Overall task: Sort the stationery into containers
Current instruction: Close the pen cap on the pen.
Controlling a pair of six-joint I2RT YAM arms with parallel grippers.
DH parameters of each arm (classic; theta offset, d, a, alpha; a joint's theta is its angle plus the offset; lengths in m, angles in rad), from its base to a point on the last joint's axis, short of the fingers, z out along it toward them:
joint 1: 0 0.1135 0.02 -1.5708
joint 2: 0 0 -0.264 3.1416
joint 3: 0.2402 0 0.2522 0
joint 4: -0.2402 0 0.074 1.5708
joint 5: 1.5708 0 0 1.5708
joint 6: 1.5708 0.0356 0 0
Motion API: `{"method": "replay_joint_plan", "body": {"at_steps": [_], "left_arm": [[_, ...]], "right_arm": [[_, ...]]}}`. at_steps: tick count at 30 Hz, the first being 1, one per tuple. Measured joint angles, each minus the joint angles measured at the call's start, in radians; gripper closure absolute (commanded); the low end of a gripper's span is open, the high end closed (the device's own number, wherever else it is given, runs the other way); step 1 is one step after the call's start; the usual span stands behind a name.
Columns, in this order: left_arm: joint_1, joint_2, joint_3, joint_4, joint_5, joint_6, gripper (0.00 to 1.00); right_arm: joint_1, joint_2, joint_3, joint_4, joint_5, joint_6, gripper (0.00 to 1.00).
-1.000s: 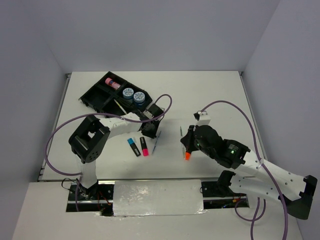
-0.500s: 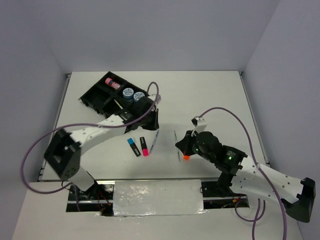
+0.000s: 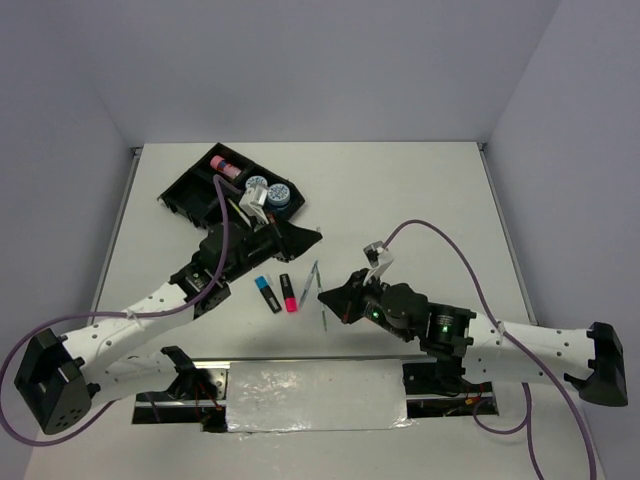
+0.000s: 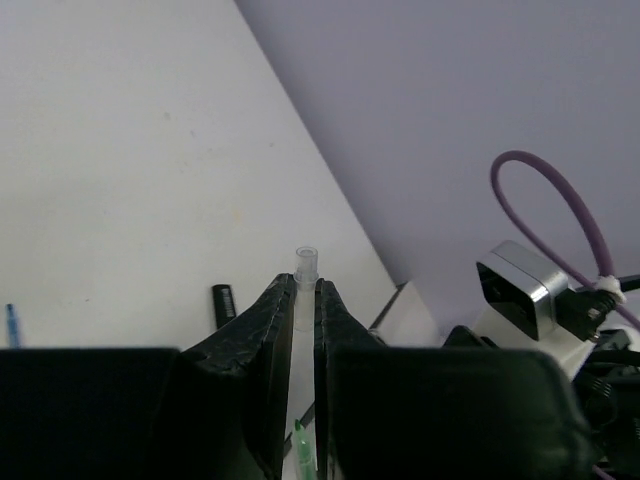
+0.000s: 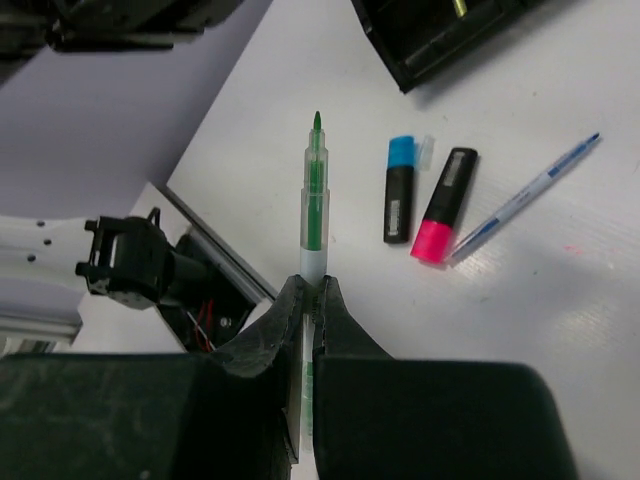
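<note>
Just swung inward: green pen (image 5: 315,200) clamped in right gripper (image 5: 308,290), seemingly clear pen (image 4: 305,262) cap pinched in left gripper (image 4: 305,290); tray (image 5: 400,55) ahead next.

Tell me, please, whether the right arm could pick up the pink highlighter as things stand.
Probably not yet: the pink highlighter lies close and uncovered, but the right claw is shut on a green pen.

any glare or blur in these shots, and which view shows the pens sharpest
Top external: even light, soft shadows, glare only on the silvery strip at the near edge. Left wrist: the fingers are dark with little detail, and the clear pen cap between them is pale and hard to pick out. Right wrist: the green pen is sharp, as is the pink highlighter.
</note>
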Motion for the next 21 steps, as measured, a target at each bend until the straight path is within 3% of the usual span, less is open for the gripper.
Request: {"method": "replay_joint_plan", "body": {"at_steps": [9, 21], "left_arm": [[0.000, -0.070, -0.024, 0.074, 0.034, -0.040, 1.00], [0.000, -0.043, -0.029, 0.072, 0.068, -0.039, 1.00]], "right_arm": [[0.008, 0.018, 0.048, 0.005, 0.087, -0.002, 1.00], [0.008, 0.004, 0.055, -0.002, 0.099, -0.034, 1.00]]}}
